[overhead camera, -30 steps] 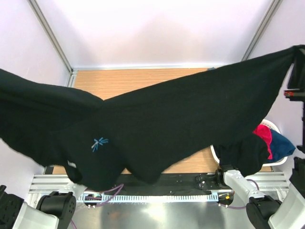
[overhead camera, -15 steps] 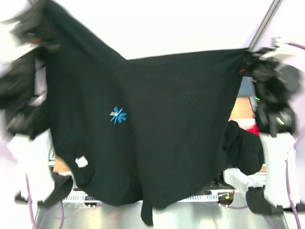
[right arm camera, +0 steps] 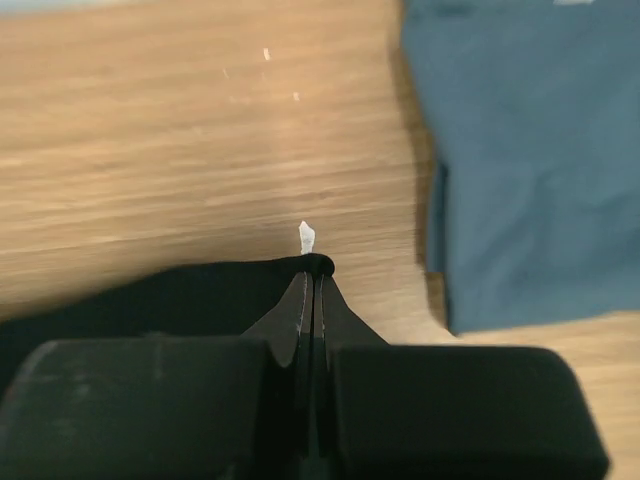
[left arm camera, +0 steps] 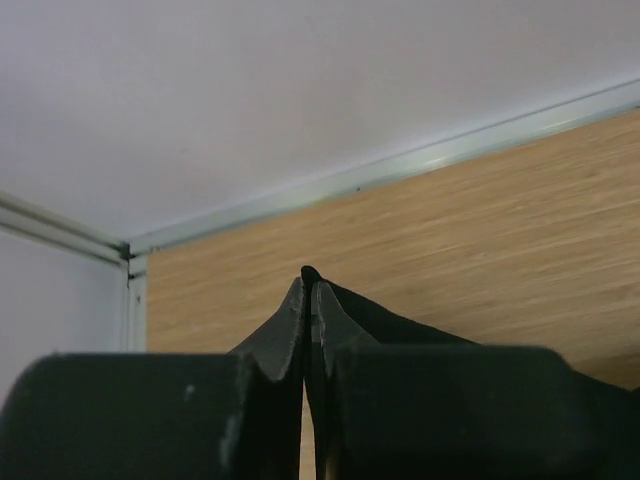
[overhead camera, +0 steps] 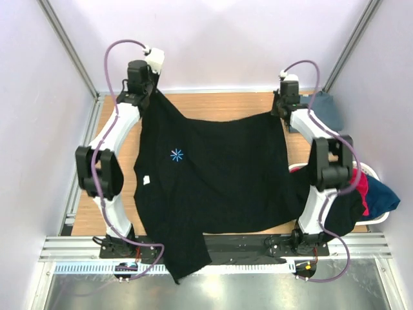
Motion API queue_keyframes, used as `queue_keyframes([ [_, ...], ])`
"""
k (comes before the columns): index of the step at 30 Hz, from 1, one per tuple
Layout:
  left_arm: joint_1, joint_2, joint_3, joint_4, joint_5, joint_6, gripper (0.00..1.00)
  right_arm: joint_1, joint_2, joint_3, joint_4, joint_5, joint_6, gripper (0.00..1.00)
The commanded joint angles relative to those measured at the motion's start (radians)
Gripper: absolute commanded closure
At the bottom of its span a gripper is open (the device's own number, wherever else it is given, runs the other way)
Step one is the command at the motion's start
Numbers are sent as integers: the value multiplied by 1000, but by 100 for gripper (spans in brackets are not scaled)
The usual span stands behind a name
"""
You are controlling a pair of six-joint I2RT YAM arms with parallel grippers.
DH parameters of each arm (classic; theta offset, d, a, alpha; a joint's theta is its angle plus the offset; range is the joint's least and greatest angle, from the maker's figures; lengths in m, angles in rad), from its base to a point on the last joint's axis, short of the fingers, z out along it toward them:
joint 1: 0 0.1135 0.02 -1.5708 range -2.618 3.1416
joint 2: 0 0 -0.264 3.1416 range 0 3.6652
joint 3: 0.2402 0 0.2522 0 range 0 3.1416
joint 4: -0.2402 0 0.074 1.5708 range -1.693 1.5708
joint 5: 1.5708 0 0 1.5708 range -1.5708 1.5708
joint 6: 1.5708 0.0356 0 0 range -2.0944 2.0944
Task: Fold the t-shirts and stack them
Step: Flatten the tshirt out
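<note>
The black t-shirt bears a light-blue starburst; the slate-blue t-shirt is plain, the table tan wood-grain

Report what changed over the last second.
Both arms swung the black t-shirt from up in the air forward and down; its far edge is still held up over the table. The left end effector and right end effector stayed shut on it. The shirt pile at right stayed put.

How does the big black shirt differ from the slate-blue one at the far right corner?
The black shirt is spread wide over the table; the blue shirt is a compact bundle. The left pincer and right pincer pinch the black shirt's far corners; the blue shirt lies free. The black shirt bears a light-blue starburst; the blue shirt shows no mark. The blue shirt is on the table; the black one is still held up over it.
</note>
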Motion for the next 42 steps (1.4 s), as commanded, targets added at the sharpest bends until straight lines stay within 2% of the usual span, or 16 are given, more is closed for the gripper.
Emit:
queue_keyframes([
  [1, 26, 65, 28, 166, -111, -80, 100, 2, 122, 106, 127, 10, 29, 99],
  [7, 89, 281, 256, 162, -116, -130, 100, 2, 416, 396, 101, 7, 72, 99],
  [11, 112, 398, 396, 126, -96, -124, 100, 2, 538, 604, 69, 4, 83, 99],
  [17, 157, 516, 554, 88, -31, -139, 100, 2, 607, 684, 80, 24, 75, 99],
  [22, 190, 580, 633, 90, 6, -138, 100, 1, 655, 781, 25, -48, 90, 99],
  [27, 232, 622, 693, 100, 52, -129, 100, 14, 661, 777, 22, -76, 117, 99],
  [35, 230, 614, 662, 90, 213, -178, 100, 13, 696, 844, 29, 2, 46, 99],
  [37, 215, 594, 639, 65, 214, -161, 100, 13, 705, 873, 34, 25, 12, 99],
  [42, 204, 489, 457, 41, 181, -130, 100, 11, 707, 895, 49, 30, -17, 99],
])
